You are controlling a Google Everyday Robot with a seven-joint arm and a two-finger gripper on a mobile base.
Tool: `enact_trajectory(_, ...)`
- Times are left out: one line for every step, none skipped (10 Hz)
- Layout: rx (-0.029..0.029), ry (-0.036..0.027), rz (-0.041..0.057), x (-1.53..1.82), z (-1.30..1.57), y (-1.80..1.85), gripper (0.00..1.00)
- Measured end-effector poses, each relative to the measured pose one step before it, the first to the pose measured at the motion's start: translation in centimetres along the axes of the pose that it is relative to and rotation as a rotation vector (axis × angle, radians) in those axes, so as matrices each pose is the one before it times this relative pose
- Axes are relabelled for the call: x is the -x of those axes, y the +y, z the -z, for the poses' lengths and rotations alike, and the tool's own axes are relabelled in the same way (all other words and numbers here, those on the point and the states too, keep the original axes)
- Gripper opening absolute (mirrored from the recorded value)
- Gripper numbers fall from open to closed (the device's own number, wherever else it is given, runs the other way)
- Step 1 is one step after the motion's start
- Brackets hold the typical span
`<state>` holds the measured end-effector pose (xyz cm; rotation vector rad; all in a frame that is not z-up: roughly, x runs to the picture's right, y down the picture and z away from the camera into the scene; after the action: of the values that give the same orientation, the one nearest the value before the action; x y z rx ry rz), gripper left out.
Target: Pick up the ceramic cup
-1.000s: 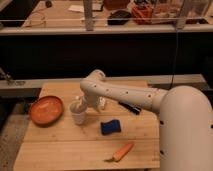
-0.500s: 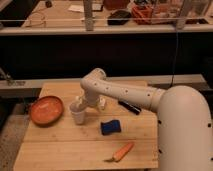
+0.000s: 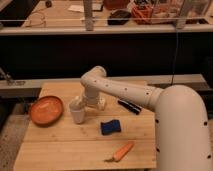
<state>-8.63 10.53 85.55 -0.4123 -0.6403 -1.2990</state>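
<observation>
The ceramic cup (image 3: 77,112) is a small whitish handleless cup standing upright on the wooden table (image 3: 60,145), just right of the orange bowl. My gripper (image 3: 84,103) is at the end of the white arm (image 3: 125,91), which reaches in from the right. The gripper is right at the cup's rim, on its right and back side, and looks to be touching it. The cup's base rests on the table.
A shallow orange-red bowl (image 3: 46,110) sits at the table's left. A blue sponge (image 3: 110,127) lies in the middle, a carrot (image 3: 121,151) near the front edge, and a black marker (image 3: 130,106) lies behind the sponge. A dark counter and shelf stand behind the table.
Almost nothing differs. The gripper stays at the cup's rim and the cup stands in the same place on the table.
</observation>
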Motion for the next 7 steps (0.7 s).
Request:
enact_trajectory(-0.00204,-0.00291,0.00177,-0.086,0.067,-0.153,0.8)
enact_trajectory(-0.00074,-0.00281,0.00123,-0.069,0.021,-0.094,0.8)
enact_trajectory(-0.00159,-0.00112,-0.00064,-0.163,0.035,-0.145,0.8)
enact_trajectory(-0.00094,-0.00056,-0.00104,-0.129,0.026,-0.096,0.8)
enact_trajectory(0.0009,-0.00236,0.00178,-0.042,-0.012,-0.265,0.79)
enact_trajectory(0.00008,-0.00094,0.00221,0.002,-0.057,-0.237,0.76)
enact_trajectory(-0.00028,-0.00021,0.00259,-0.032,-0.012,-0.307,0.7)
